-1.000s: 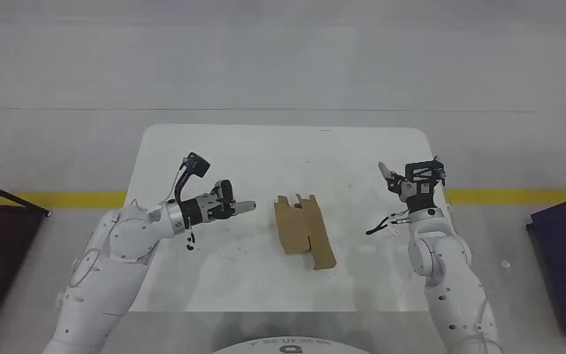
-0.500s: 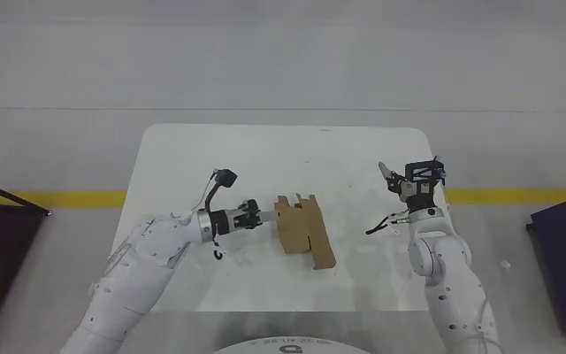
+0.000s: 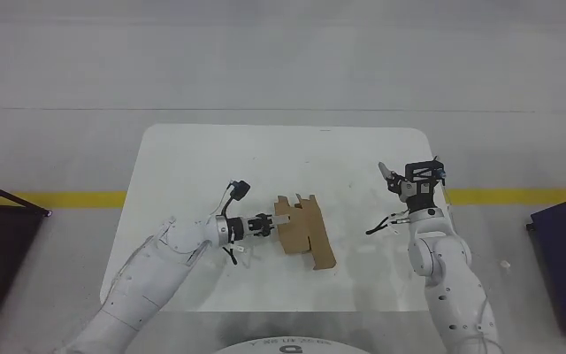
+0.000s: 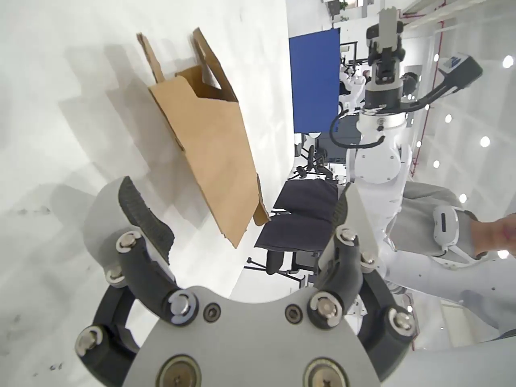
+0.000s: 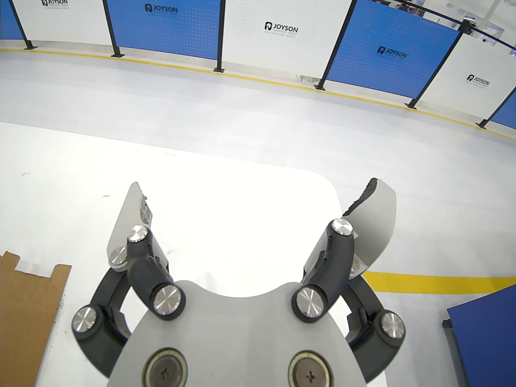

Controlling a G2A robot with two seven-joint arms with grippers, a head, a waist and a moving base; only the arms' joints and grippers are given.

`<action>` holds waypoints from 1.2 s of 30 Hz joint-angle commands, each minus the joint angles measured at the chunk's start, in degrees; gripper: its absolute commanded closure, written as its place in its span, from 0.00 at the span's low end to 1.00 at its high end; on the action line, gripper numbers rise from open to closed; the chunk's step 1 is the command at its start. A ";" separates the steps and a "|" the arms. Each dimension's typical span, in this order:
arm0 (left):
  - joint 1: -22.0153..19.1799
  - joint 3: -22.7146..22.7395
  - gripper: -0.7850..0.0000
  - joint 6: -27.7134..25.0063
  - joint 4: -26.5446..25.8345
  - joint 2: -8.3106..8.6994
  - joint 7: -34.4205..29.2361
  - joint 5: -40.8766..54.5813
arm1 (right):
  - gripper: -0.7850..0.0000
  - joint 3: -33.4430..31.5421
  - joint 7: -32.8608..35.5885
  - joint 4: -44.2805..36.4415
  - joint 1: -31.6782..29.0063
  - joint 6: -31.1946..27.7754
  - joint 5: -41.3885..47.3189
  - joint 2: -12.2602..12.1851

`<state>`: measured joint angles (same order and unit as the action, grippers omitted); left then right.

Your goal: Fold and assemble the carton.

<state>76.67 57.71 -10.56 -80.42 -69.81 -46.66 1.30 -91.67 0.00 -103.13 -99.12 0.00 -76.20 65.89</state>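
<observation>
A flat, unfolded brown carton [image 3: 302, 231] lies in the middle of the white table [image 3: 195, 159]; I see it too in the left wrist view, the carton [image 4: 209, 142], and its corner [image 5: 24, 308] in the right wrist view. My left gripper [image 3: 270, 223] is low at the carton's left edge, open [image 4: 238, 207], with the near end of the cardboard lying in line with the gap between its fingers. My right gripper [image 3: 386, 199] hangs open [image 5: 258, 207] over the table's right side, well away from the carton, holding nothing.
The table's rounded far right corner [image 5: 322, 183] lies just beyond the right gripper. Blue and white barrier panels [image 5: 282, 30] stand across the floor behind. A yellow floor line [image 3: 62, 199] runs past both table sides.
The left arm has swung down and rightward across the table, bringing its open gripper from well left of the carton up to its left edge. The right arm has stayed still.
</observation>
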 commanded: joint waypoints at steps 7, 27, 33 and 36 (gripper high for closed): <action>-3.25 -3.54 0.35 1.04 4.70 -0.90 -2.95 2.63 | 0.00 0.00 0.00 0.00 0.00 0.00 0.00 0.00; -6.59 -7.50 1.00 -5.58 8.96 -2.26 -4.70 7.41 | 0.00 0.00 0.00 0.00 0.00 0.00 0.00 0.00; -5.82 -6.16 1.00 -9.37 7.83 -1.80 -5.32 8.76 | 0.00 0.00 0.00 0.00 0.00 0.00 0.00 0.00; -5.05 -4.93 1.00 -10.59 6.17 -1.38 -5.68 9.69 | 0.00 0.23 1.89 -1.92 -0.11 -4.71 1.16 -0.13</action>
<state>71.35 52.37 -20.85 -73.71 -71.32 -52.27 10.55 -91.42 1.01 -104.45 -99.10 -2.63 -75.52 65.83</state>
